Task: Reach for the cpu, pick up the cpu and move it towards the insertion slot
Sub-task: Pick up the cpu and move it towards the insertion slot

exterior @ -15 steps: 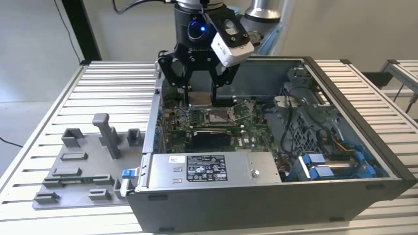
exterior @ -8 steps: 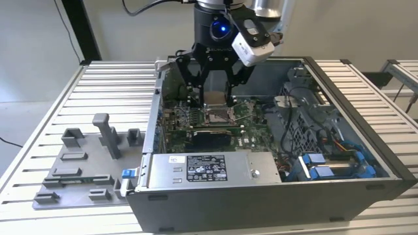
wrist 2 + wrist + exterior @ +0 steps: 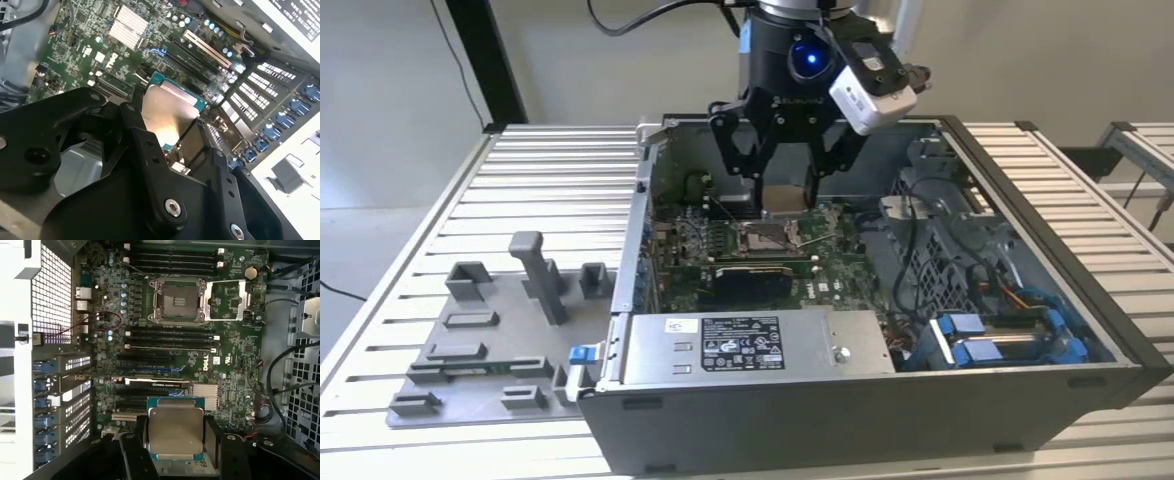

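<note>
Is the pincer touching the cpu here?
Touching. In the first wrist view the pincer has its black fingers pressed against opposite edges of the cpu, held above the board; the insertion slot sits apart.

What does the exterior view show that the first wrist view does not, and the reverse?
Exterior view alone: the grey plastic tray blocks on the slatted table at that view's left, the outer walls of the computer case, and the arm's body above the hand.

First wrist view alone: the insertion slot seen straight on, its frame open and its dark centre bare, with the hinged plate swung aside.

Both: the cpu gripped in the hand, held above the motherboard and apart from the slot.
</note>
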You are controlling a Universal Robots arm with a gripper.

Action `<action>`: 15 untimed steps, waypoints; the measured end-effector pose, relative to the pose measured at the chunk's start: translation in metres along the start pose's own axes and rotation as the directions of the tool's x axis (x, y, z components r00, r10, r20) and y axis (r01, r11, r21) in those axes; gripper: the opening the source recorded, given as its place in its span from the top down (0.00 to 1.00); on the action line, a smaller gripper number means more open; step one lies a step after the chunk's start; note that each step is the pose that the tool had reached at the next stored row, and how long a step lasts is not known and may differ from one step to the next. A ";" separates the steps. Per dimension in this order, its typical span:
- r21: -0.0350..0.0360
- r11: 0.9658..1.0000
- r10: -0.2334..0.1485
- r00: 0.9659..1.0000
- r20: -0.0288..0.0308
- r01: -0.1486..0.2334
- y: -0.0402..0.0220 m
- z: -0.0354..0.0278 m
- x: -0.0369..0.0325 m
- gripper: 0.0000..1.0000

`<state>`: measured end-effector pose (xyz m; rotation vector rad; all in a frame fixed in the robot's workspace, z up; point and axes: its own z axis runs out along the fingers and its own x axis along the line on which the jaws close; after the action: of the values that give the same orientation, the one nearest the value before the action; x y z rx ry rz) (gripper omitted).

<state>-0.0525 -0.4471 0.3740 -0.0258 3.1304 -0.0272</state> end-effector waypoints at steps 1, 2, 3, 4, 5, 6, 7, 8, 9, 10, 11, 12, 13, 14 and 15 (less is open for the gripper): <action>0.000 1.000 0.001 1.000 0.000 -0.001 0.0001 0.0001 -0.0013 1.00; 0.000 1.000 0.006 1.000 0.000 -0.006 0.0003 0.0001 -0.0022 1.00; 0.000 1.000 0.014 1.000 0.000 -0.014 0.0004 0.0002 -0.0027 1.00; 0.000 1.000 0.023 1.000 0.000 -0.023 0.0005 0.0003 -0.0030 1.00; 0.000 0.999 0.032 0.999 -0.001 -0.032 0.0006 0.0003 -0.0032 1.00; 0.000 0.999 0.041 0.999 -0.001 -0.041 0.0007 0.0003 -0.0035 1.00; 0.000 0.999 0.048 0.999 -0.001 -0.048 0.0009 0.0003 -0.0036 1.00; 0.001 0.999 0.052 0.999 -0.001 -0.052 0.0010 0.0003 -0.0037 1.00; 0.001 0.999 0.053 0.999 -0.001 -0.053 0.0010 0.0003 -0.0037 1.00; 0.001 0.999 0.053 0.999 -0.001 -0.053 0.0010 0.0003 -0.0037 1.00; 0.000 0.999 0.053 0.999 -0.001 -0.053 0.0010 0.0003 -0.0037 1.00; 0.000 0.999 0.053 0.999 -0.001 -0.053 0.0010 0.0004 -0.0037 1.00; 0.000 0.999 0.053 0.999 -0.001 -0.053 0.0010 0.0004 -0.0037 1.00; 0.000 0.999 0.053 0.999 -0.001 -0.053 0.0011 0.0004 -0.0037 1.00; 0.000 0.999 0.053 0.999 -0.001 -0.053 0.0017 0.0004 -0.0038 1.00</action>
<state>-0.0487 -0.4454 0.3736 0.0573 3.1304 -0.0274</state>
